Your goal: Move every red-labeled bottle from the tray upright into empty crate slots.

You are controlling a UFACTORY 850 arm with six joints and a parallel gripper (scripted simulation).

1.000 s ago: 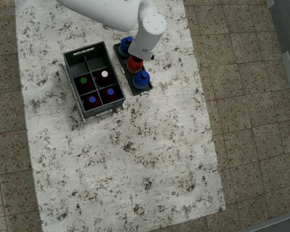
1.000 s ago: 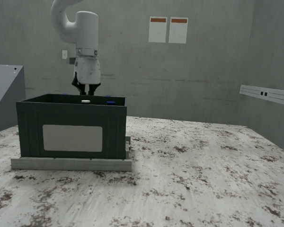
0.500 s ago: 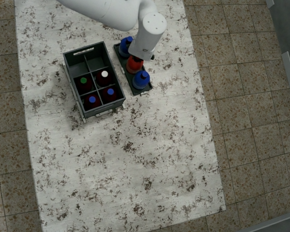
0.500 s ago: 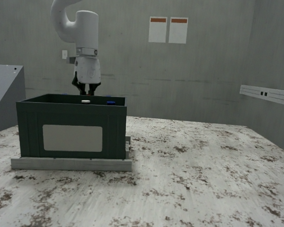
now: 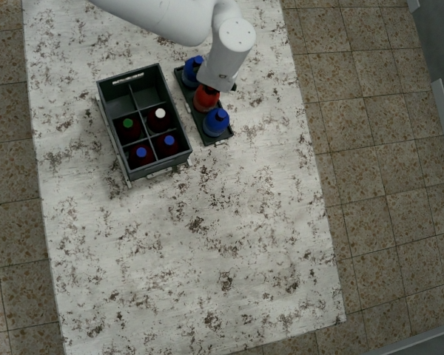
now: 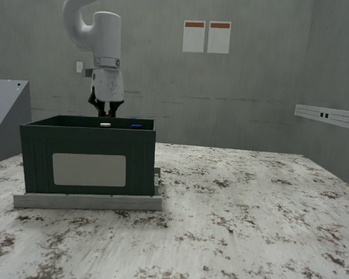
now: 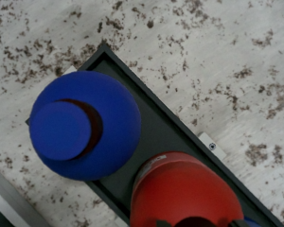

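- The jaws [image 6: 106, 113], partly closed, grip the red bottle [image 5: 206, 98] [image 7: 186, 194] at its neck.
- It is upright in the tray's [image 5: 199, 129] [image 7: 156, 109] middle, between two blue bottles.
- The coming move likely turns on this: the crate's [image 5: 183, 134] [image 6: 87, 140] two empty slots lie beyond its near wall, so lift straight up first.
- Crate and tray share a mottled white table [image 5: 176, 267] [image 6: 228, 210] [image 7: 256, 43], by a grey wall [image 6: 259, 75].

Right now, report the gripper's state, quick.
Gripper: closed on the neck of the red bottle, between the two blue bottles.
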